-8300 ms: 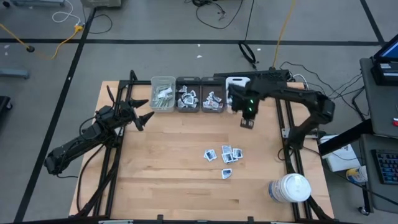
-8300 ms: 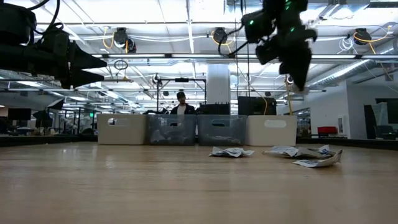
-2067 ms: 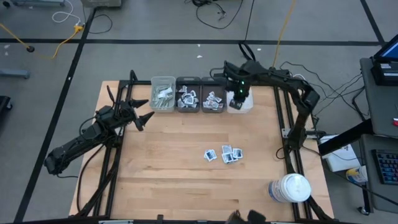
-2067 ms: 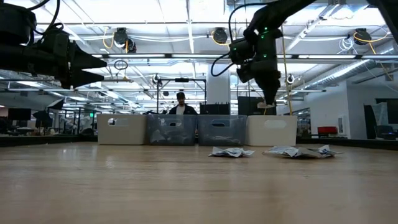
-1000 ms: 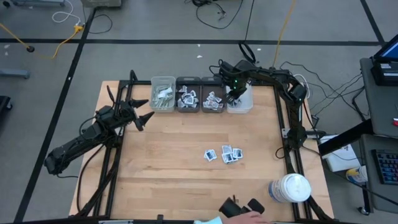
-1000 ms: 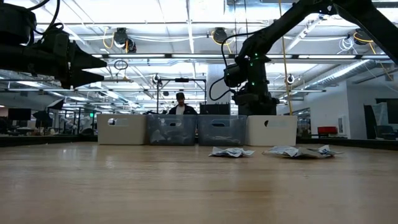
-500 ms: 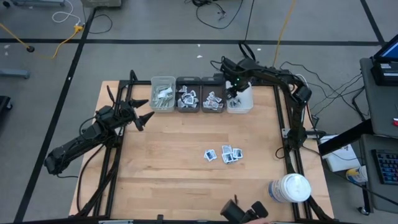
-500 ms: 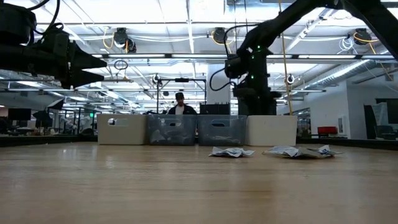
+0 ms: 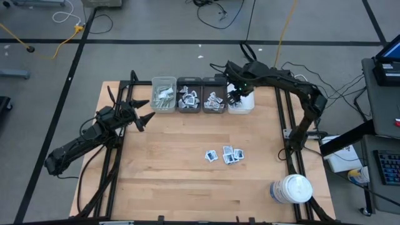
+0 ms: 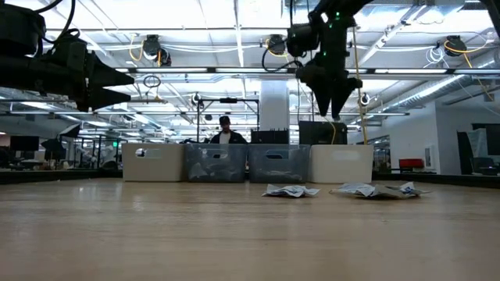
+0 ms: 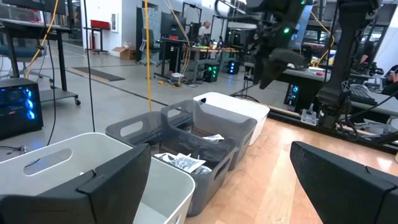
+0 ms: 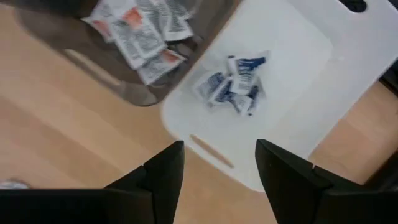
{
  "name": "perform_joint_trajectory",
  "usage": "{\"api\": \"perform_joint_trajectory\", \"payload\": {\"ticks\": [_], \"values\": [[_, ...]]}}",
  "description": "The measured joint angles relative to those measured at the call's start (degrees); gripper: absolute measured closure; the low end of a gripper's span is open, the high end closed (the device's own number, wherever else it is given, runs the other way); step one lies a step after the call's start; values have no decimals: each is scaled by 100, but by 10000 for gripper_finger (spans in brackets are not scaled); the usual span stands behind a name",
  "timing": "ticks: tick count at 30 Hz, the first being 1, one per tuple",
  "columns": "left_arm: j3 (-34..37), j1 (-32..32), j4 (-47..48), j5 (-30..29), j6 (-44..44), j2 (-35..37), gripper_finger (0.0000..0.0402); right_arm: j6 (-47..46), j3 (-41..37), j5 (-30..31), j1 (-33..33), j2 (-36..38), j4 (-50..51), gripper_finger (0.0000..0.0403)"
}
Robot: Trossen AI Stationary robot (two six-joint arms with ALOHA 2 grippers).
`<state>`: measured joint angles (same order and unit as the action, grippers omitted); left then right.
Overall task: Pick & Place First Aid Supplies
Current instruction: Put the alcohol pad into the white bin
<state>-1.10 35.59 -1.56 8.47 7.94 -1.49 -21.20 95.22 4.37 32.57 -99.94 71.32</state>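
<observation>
The first aid supplies are small white sachets. A loose cluster [image 9: 225, 155] lies on the table's middle right, also seen in the low view [image 10: 291, 190]. Several blue-printed sachets [image 12: 233, 84] lie in the white bin [image 9: 244, 105] at the right end of the far row. My right gripper [image 9: 236, 95] hangs above that bin, fingers pointing down [image 10: 332, 108], open [image 12: 217, 180] with nothing between them. My left gripper [image 9: 142, 112] waits open and level at the table's left, holding nothing [image 11: 217, 186].
The far row has a white bin [image 9: 164, 94] with pale strips, then two grey bins [image 9: 189, 99] [image 9: 214, 100] with sachets. A large white jar [image 9: 292, 189] stands near the front right corner. Bare wood lies between the bins and the loose sachets.
My right gripper has risen up out of the right-hand white bin and now hangs well above its rim, turned a little about its own axis. One sachet is gone from the front of the cluster on the table; the others there lie as before.
</observation>
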Motion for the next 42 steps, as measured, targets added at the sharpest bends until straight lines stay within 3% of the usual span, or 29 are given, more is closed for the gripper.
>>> {"api": "perform_joint_trajectory", "payload": {"ticks": [7, 16, 29, 36, 42], "values": [[0, 0, 0, 0, 0, -1, 9, -69, -383, 28, -353, 313, -77, 211], [0, 0, 0, 0, 0, 0, 9, -691, -1006, 8, -1852, 498, -172, 211], [0, 0, 0, 0, 0, 2, 9, -2845, -1776, -56, -3641, 573, -105, 211], [0, -2, 0, 2, 0, 1, 9, -3482, -2082, -166, -4095, 575, -248, 211], [0, 0, 0, 0, 0, 2, 9, -3817, -2779, -324, -4261, 573, -1010, 211]]}}
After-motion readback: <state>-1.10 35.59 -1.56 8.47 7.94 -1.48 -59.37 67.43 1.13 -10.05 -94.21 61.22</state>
